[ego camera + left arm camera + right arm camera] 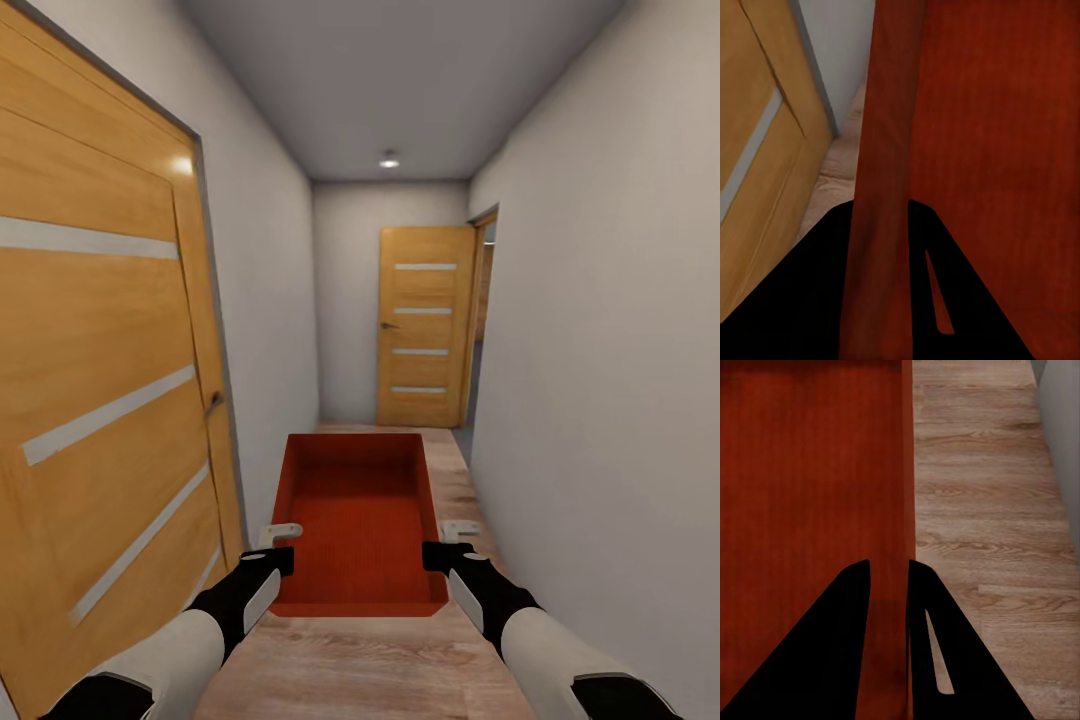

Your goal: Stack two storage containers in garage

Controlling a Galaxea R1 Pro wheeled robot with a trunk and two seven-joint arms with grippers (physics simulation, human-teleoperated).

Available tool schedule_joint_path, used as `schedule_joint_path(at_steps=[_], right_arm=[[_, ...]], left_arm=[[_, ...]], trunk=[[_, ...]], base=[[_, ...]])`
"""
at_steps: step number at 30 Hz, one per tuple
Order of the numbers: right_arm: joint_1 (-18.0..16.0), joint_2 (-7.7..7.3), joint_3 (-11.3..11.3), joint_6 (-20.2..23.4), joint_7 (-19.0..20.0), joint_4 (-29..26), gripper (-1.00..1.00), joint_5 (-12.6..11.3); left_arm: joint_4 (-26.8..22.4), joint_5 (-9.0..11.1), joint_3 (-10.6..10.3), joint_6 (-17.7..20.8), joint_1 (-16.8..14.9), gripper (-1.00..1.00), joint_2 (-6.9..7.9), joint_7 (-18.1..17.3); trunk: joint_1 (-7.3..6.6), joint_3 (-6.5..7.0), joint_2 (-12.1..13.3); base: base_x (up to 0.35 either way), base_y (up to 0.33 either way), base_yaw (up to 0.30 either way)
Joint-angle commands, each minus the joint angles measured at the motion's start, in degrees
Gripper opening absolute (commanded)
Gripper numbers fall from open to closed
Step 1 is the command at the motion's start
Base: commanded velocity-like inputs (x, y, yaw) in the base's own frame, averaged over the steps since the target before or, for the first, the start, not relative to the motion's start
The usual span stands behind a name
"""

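One red-orange storage container [360,520] hangs in front of me over the wood plank floor of a narrow hallway, open side up and empty. My left gripper [282,548] is shut on its left wall and my right gripper [442,545] is shut on its right wall. In the left wrist view the container's wall [881,150] runs between the two dark fingers [802,300]. The right wrist view has the right wall [907,472] pinched between the fingers [825,645], with the container's inside to one side and floor planks to the other.
A wooden door [100,350] with pale stripes lines the left wall close by. Another like it [425,325] stands at the hallway's far end, beside an opening [483,320] in the right wall. Grey walls close in on both sides.
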Motion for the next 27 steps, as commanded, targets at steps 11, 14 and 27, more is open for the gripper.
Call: schedule_joint_path(at_steps=[11, 14, 27], right_arm=[[0.0, -0.37, -0.4, 0.4, 0.2, 0.0, -1.00, -1.3], [0.0, -0.37, -0.4, 0.4, 0.2, 0.0, -1.00, -1.3], [0.0, -0.37, -0.4, 0.3, 0.2, 0.0, -1.00, -1.3]], left_arm=[[-0.4, 0.1, 2.5, 0.1, -0.1, -1.00, 2.39, 0.4], [-0.4, 0.1, 2.5, 0.1, -0.1, -1.00, 2.39, 0.4], [-0.4, 0.1, 2.5, 0.2, -0.1, -1.00, 2.42, 0.4]], trunk=[[0.05, -0.02, 0.0], [0.05, -0.02, 0.0], [0.05, -0.02, 0.0]], base=[[0.329, 0.000, -0.208], [0.329, 0.000, -0.179], [0.329, 0.000, -0.013]])
